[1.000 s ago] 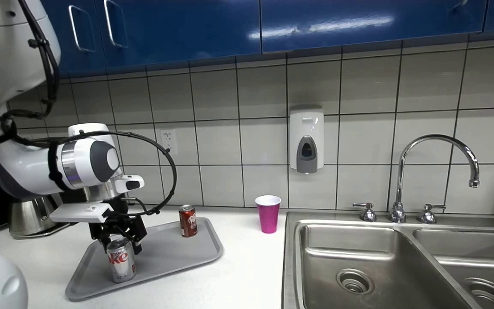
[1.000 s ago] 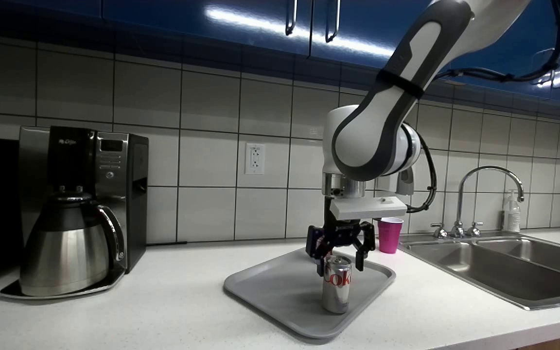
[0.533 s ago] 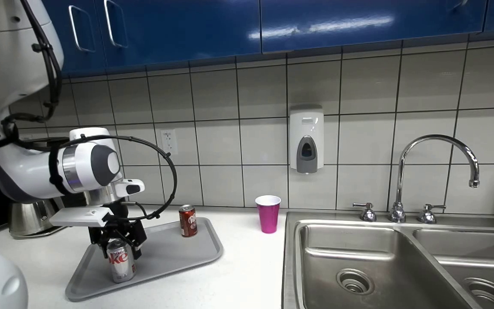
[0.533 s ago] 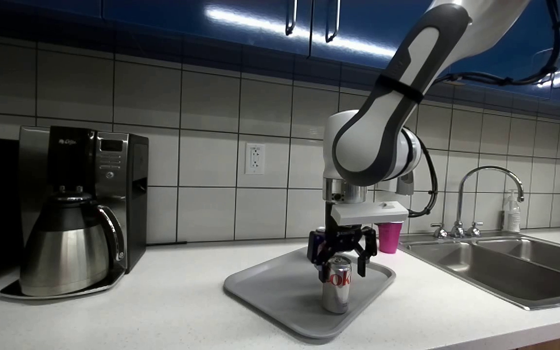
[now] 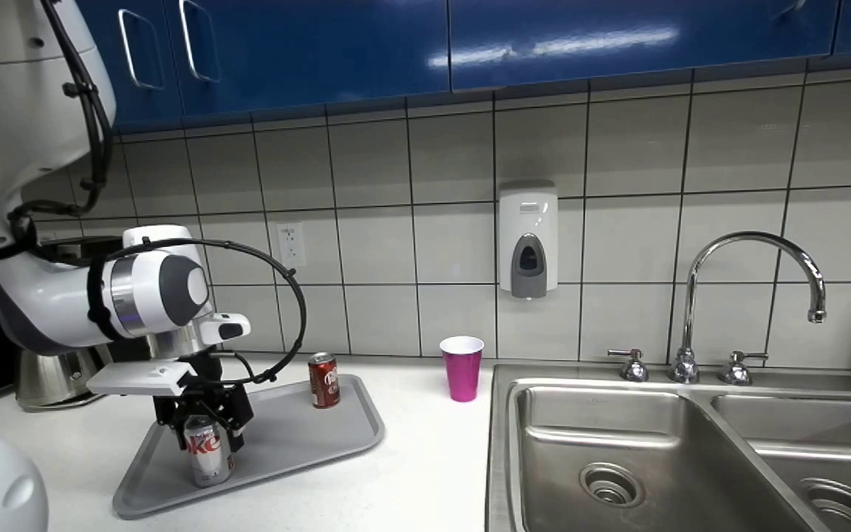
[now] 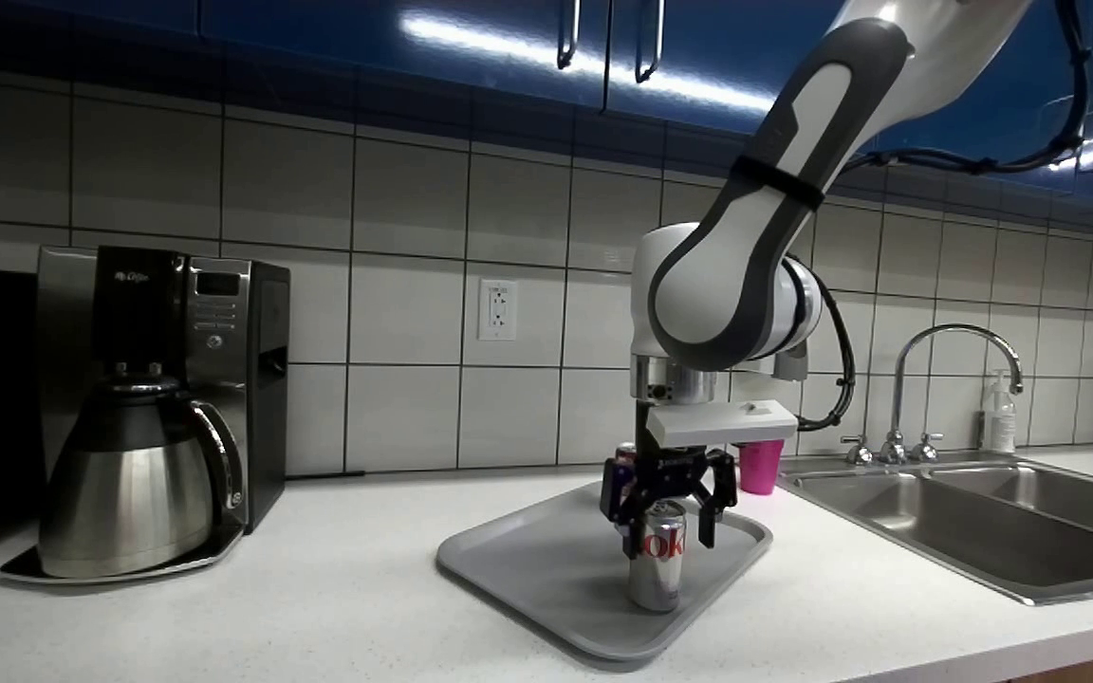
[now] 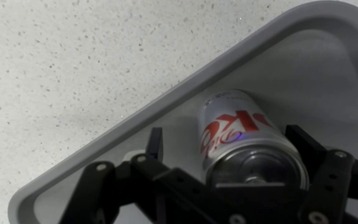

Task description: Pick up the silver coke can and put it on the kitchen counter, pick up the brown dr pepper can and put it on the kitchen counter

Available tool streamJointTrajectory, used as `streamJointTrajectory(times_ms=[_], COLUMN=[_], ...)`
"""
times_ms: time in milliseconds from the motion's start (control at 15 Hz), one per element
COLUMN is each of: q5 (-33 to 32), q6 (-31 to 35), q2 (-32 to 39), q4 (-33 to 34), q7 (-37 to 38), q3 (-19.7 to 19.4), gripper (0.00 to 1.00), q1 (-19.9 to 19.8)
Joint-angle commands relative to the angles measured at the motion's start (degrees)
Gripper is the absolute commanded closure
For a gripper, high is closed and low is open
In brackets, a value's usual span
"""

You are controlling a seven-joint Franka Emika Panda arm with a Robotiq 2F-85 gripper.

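Observation:
The silver coke can stands upright on the grey tray; it also shows in an exterior view and the wrist view. My gripper is open and pointed down, its fingers on either side of the can's upper part. In the wrist view a gap shows between the left finger and the can; the right finger is close against it, and I cannot tell if it touches. The brown dr pepper can stands on the tray's far part, mostly hidden behind the gripper in an exterior view. The white kitchen counter surrounds the tray.
The grey tray has a raised rim, near the fingers in the wrist view. A pink cup stands between tray and steel sink. A coffee maker with its carafe stands on the tray's other side. The tiled wall is behind.
My arm and gripper have moved down, so the open fingers now reach lower beside the silver can. The cans, tray and cup have not moved.

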Motion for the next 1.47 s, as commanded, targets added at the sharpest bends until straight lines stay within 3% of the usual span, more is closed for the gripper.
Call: streamJointTrajectory(times_ms=[0, 600, 667, 733, 1000, 1067, 1400], q5=[0.1, 0.2, 0.2, 0.1, -0.2, -0.1, 0.7], q6=[0.6, 1.0, 1.0, 1.0, 1.1, 1.1, -1.0], q2=[0.2, 0.4, 0.4, 0.4, 0.2, 0.1, -3.6], q4=[0.8, 1.2, 1.1, 1.1, 1.0, 1.0, 0.1], q7=[0.3, 0.7, 0.6, 0.7, 0.7, 0.7, 0.6], q3=[-1.0, -0.8, -0.8, -0.8, -0.9, -1.0, -1.1], gripper=[0.00, 0.00, 0.25, 0.26, 0.58, 0.62, 0.62], q1=[0.9, 1.7, 1.8, 1.8, 1.9, 1.9, 1.7])
